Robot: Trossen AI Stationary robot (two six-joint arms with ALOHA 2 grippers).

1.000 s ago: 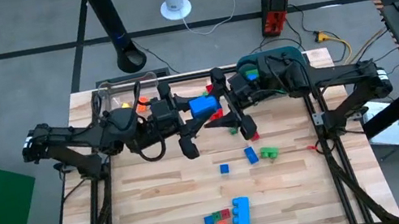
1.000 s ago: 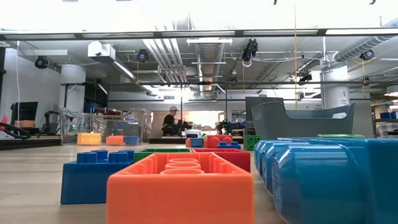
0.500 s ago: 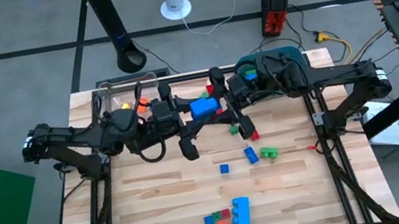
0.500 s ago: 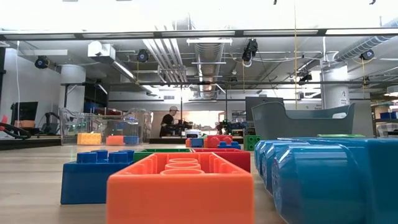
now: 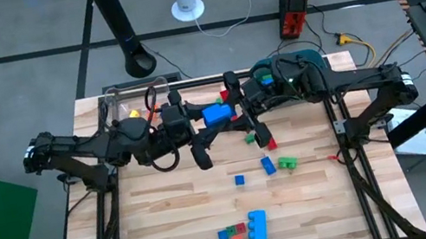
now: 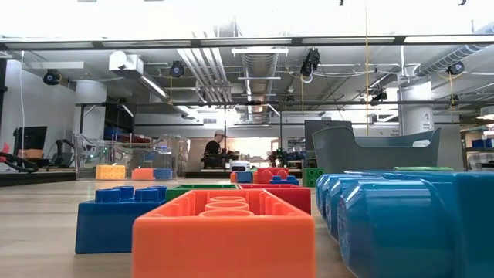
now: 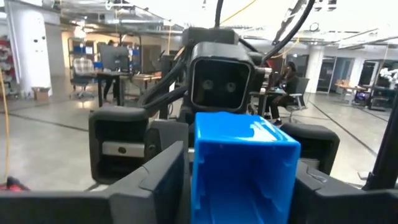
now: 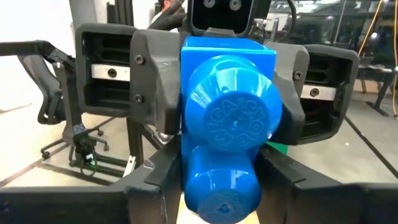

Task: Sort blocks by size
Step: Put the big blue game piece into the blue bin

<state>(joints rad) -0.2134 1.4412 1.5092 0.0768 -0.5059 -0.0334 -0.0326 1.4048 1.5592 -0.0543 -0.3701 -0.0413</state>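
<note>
Your wooden tabletop [image 5: 170, 224] carries both arms stretched toward its far middle, where they meet over one chunky blue block [image 5: 217, 113]. You can see in both wrist views that this block sits between dark fingers on either side: your left tool [image 5: 211, 121] is closed on it from the left, and your right tool [image 5: 231, 109] is closed on it from the right, so both grip the same block, which is held clear of the tabletop.

At the far right edge you have the teal tub [image 5: 305, 59], mostly hidden under the right arm; at the far left, the clear plastic box [image 5: 117, 101] with a few small blocks inside.

Near the front edge lies a long blue block [image 5: 257, 229], with small red, green and orange blocks [image 5: 234, 237] touching its left side.

Between those and the tools, small loose pieces lie scattered: a green block [image 5: 288, 161], a blue one [image 5: 268, 165] just beside it, a tiny blue one [image 5: 240, 180], and a green one [image 5: 248, 139] closer to the right tool.
</note>
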